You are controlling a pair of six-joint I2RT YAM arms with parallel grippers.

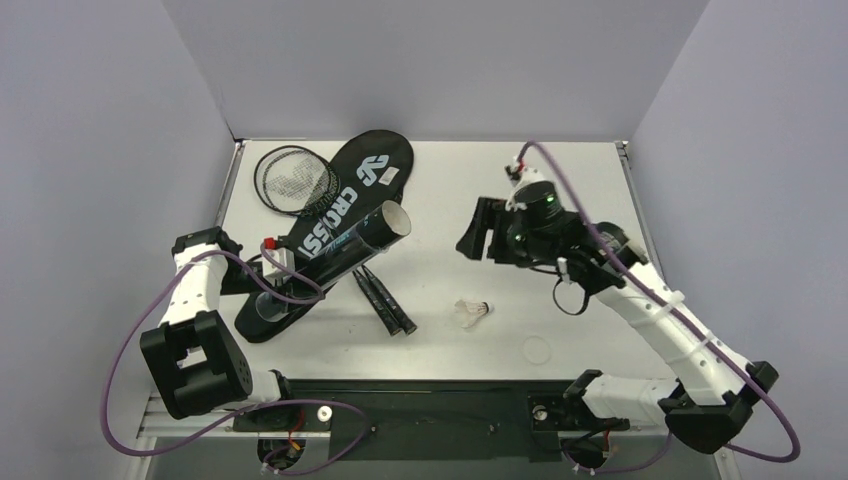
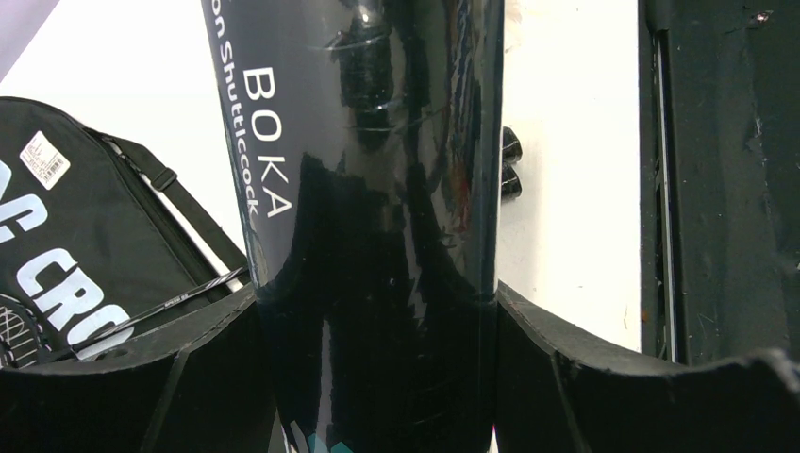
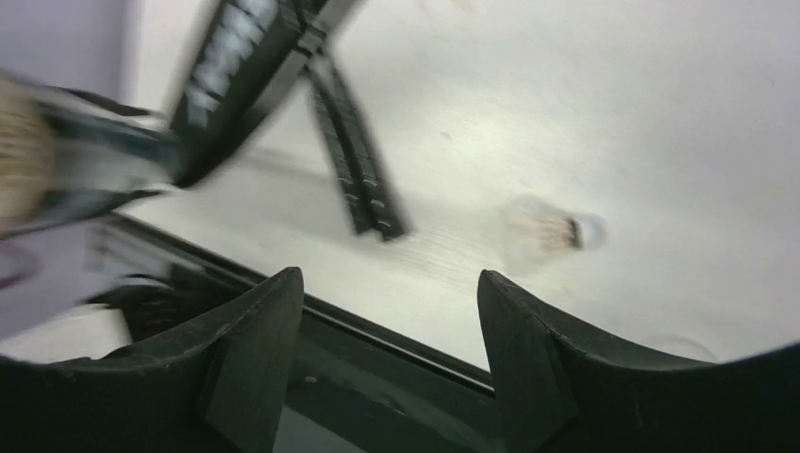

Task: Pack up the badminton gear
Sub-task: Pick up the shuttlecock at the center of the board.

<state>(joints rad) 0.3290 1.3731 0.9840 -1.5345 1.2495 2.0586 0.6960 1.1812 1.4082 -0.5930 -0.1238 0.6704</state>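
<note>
Left fingers [image 2: 123,387] clasp tube [image 2: 377,189] (both ends cut off).

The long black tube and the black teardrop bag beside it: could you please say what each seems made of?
The long black tube is probably glossy laminated cardboard or plastic: it mirrors sharply, and its open end looks pale inside. The black teardrop bag is likely matte woven fabric: no glare, with a webbing strap and buckle.

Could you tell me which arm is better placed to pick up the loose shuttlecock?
Right: the right gripper is open and empty near the shuttlecock, while the left gripper grips the tube.
</note>
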